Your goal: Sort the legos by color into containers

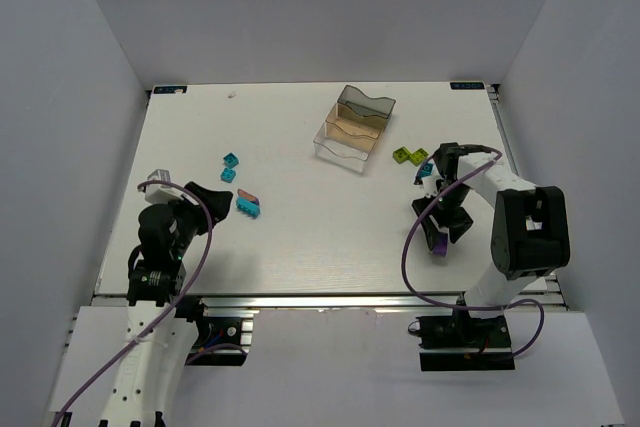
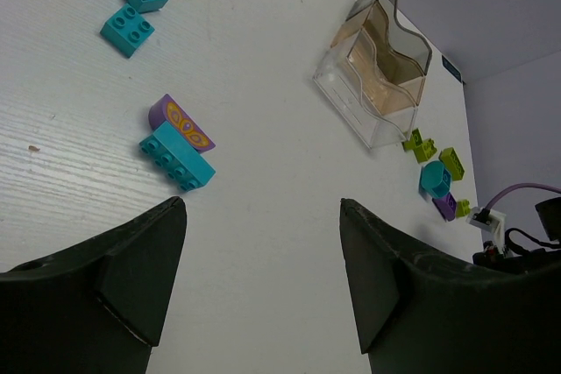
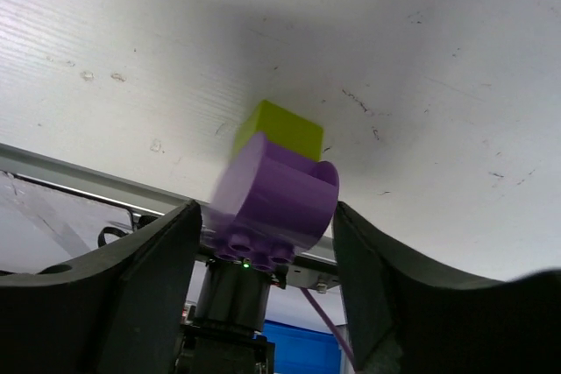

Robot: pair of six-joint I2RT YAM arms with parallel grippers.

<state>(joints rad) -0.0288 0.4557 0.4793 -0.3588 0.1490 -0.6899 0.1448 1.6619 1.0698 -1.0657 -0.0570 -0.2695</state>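
Purple brick [image 3: 272, 199] sits between right jaws by the table's [image 3: 394, 59] front edge.

Clear tray [image 1: 338, 153] stands far-centre — teal bricks [image 1: 232, 160] left, lime bricks [image 1: 405, 155] right.

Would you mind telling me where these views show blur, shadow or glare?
Right wrist view: the purple brick between the pincer fingers is smeared along its left edge, though the table scratches are sharp, and a soft shadow darkens the frame's top. Left wrist view: crisp, even the clear tray. Top external view: even light, faint shadow beside the left arm, no glare.
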